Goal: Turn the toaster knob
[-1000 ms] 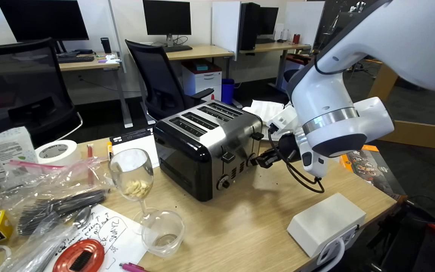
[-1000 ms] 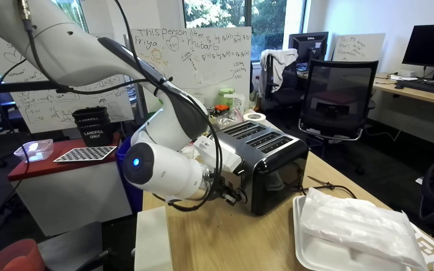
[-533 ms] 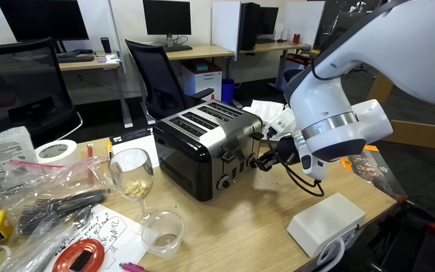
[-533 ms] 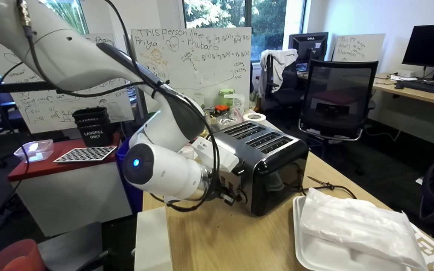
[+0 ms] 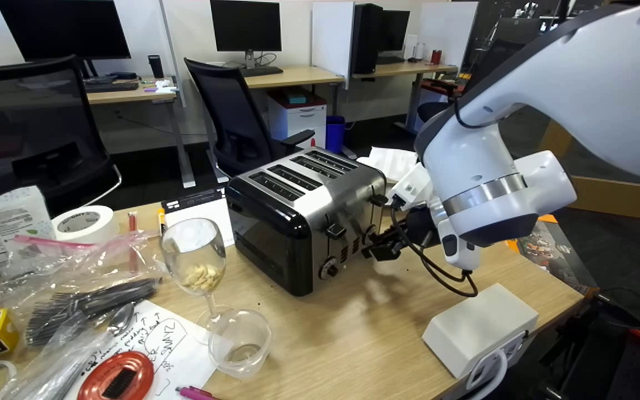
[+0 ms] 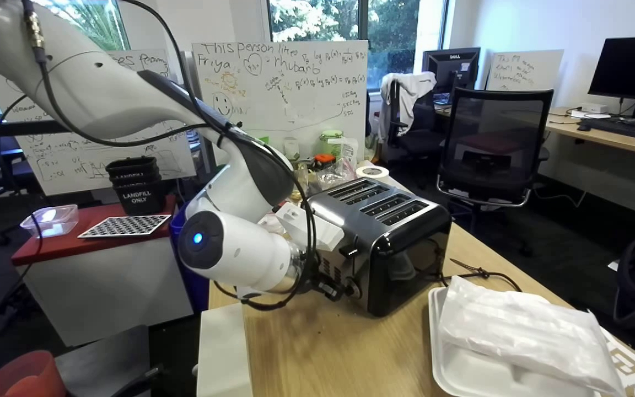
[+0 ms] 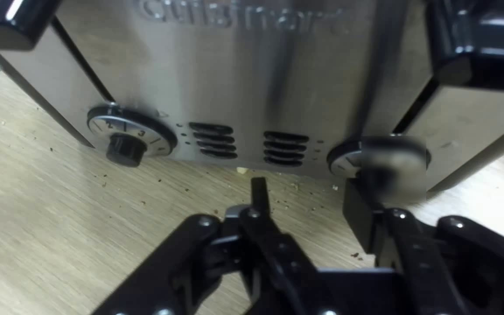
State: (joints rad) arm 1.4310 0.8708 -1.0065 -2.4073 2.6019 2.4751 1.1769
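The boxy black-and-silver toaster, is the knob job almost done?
Reaching looks done: the black two-fingered end effector is at the toaster. Lining up seems in hand: its jaws stand open, one beside the round black knob at right in the wrist view. Turning is probably left: nothing's between those jaws. Blur hides the knob's setting.

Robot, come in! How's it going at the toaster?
Hand open, one finger beside a knob dial, contact unclear. Toaster upright on table. Nothing seen in the way.

Fingers (image 7: 359, 214) have opened, the hand hardly moving — by the toaster (image 5: 309, 214).
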